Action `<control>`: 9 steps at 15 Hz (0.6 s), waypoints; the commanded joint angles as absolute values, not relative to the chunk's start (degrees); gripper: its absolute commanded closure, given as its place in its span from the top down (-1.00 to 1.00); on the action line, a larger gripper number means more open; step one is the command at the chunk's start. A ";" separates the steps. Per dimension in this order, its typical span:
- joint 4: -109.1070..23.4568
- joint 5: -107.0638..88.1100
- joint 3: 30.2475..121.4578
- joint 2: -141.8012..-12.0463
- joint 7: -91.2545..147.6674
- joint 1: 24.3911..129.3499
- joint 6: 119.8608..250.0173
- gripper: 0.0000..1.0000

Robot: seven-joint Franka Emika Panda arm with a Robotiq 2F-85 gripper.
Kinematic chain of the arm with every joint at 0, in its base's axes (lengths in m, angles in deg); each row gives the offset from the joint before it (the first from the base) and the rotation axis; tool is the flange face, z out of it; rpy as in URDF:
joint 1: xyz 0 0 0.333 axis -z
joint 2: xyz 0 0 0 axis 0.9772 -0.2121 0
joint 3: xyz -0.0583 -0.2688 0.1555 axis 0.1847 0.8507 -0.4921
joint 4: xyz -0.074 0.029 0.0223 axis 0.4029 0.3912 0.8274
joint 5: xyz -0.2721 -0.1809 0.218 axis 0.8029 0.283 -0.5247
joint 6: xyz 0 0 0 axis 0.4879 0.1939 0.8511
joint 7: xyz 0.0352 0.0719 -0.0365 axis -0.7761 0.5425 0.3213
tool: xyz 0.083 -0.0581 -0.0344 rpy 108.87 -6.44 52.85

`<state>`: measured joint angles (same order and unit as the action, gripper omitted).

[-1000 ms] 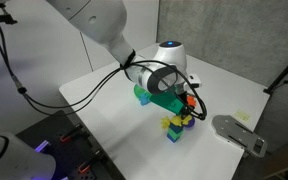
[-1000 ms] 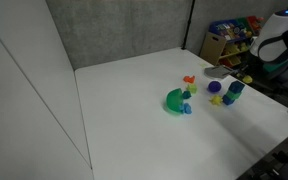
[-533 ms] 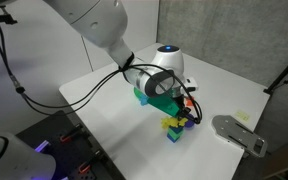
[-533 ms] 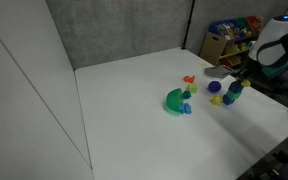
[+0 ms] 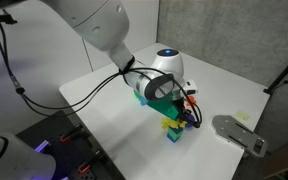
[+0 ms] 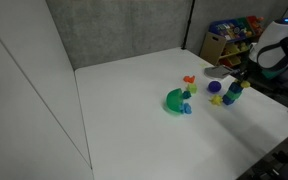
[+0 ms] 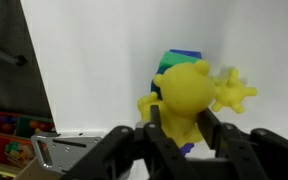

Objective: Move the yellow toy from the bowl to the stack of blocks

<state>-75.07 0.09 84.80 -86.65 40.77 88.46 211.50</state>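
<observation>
In the wrist view my gripper (image 7: pixel 180 128) is opening around the yellow toy (image 7: pixel 189 90), a bright yellow figure with a splayed hand. Behind it the top of the stack of blocks (image 7: pixel 180 60) shows green and blue. In an exterior view the gripper (image 5: pixel 187 112) hangs just above the stack of blocks (image 5: pixel 174 127), which stands on the white table. The green bowl (image 5: pixel 144 97) is partly hidden behind the arm there. In the other exterior view the bowl (image 6: pixel 175 101) lies left of the stack (image 6: pixel 233 93), and the gripper (image 6: pixel 246 75) is over the stack.
A purple rounded piece (image 6: pixel 216 87), an orange toy (image 6: pixel 189 79) and a small blue toy (image 6: pixel 187 108) lie near the bowl. A grey flat object (image 5: pixel 238 131) lies at the table's edge. A shelf of toys (image 6: pixel 229 40) stands beyond the table.
The gripper with the yellow toy has moved slightly down and closer over the stack of blocks. Nothing else has moved.
</observation>
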 commanded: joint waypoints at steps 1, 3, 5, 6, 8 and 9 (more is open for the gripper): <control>-76.14 -1.66 82.77 -85.25 43.12 90.56 212.33 0.50; -76.54 -2.89 81.57 -84.19 43.96 91.38 212.00 0.80; -76.93 -4.97 79.74 -82.89 45.30 92.53 211.30 1.00; -77.32 -6.49 78.43 -81.73 46.15 93.23 210.70 1.00; -77.98 -9.75 75.83 -79.45 48.30 94.42 209.35 1.00; -78.35 -11.19 74.89 -78.19 49.08 94.59 208.38 1.00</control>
<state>-75.55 -7.30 78.35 -83.56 45.29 92.54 211.05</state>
